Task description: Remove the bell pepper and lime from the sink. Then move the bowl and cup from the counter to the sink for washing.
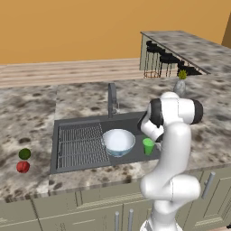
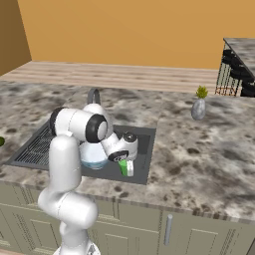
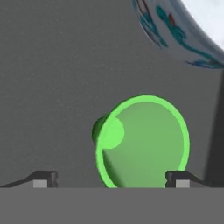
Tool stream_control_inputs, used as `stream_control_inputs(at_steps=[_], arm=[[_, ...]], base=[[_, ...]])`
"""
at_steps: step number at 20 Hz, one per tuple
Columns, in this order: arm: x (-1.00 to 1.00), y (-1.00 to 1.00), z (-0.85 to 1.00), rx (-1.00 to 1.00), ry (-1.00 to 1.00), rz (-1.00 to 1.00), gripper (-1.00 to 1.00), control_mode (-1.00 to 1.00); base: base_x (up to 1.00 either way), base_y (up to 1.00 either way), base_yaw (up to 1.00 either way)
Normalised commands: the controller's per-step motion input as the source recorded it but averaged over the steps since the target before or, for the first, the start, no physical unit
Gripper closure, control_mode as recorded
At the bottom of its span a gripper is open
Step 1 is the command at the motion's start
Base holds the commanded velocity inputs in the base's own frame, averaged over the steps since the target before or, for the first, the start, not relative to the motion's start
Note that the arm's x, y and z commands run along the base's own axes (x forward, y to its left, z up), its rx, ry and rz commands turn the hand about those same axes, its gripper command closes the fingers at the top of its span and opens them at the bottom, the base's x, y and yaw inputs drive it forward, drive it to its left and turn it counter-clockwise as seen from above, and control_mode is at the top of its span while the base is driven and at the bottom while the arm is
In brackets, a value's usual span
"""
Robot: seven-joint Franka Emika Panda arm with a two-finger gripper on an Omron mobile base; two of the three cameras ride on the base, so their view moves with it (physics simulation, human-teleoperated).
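The tool point(image 3: 111, 179) stands wide, holding nothing: in the hand view its two dark fingertips point(image 3: 43, 178) rise on either side of the green cup point(image 3: 142, 142), apart from its rim. The cup sits directly below the tool, inside the sink point(image 1: 61, 131) at its right end. In the hand view its mouth faces up toward the camera, so its long axis runs roughly along the tool's line of approach; whether it stands quite upright I cannot tell. Any withdrawal would go best straight back along that axis, so the fingers clear the rim without knocking it.

The bowl point(image 1: 118, 142), white inside and patterned blue outside, is also in the basin, just beside the cup, between it and the ribbed wire rack point(image 1: 81, 145). A curve of its patterned wall shows at the top of the hand view.

The lime point(image 1: 25, 154) and the bell pepper point(image 1: 23, 167) lie close together on the tabletop point(image 1: 27, 117), well to the left of the sink and well apart from the tool.

Count: one cup, one bowl, one lime, one pepper, one sink, one arm. Judging by how things lie, both fruits are out and both dishes are in, so the task looks essentially complete.
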Motion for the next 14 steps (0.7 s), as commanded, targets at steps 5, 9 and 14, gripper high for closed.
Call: stream_control_inputs(at_steps=[5,9,14], arm=[[-0.24,0.00,0.35,0.00,-0.03,0.00,-1.00,-1.00],[-0.15,0.06,0.42,0.00,0.00,0.00,-1.00,-1.00],[-0.01,0.09,0.50,-0.01,0.00,0.00,-1.00,-1.00]], base=[[0.00,0.00,0.00],[0.00,0.00,0.00],[0.00,0.00,0.00]])
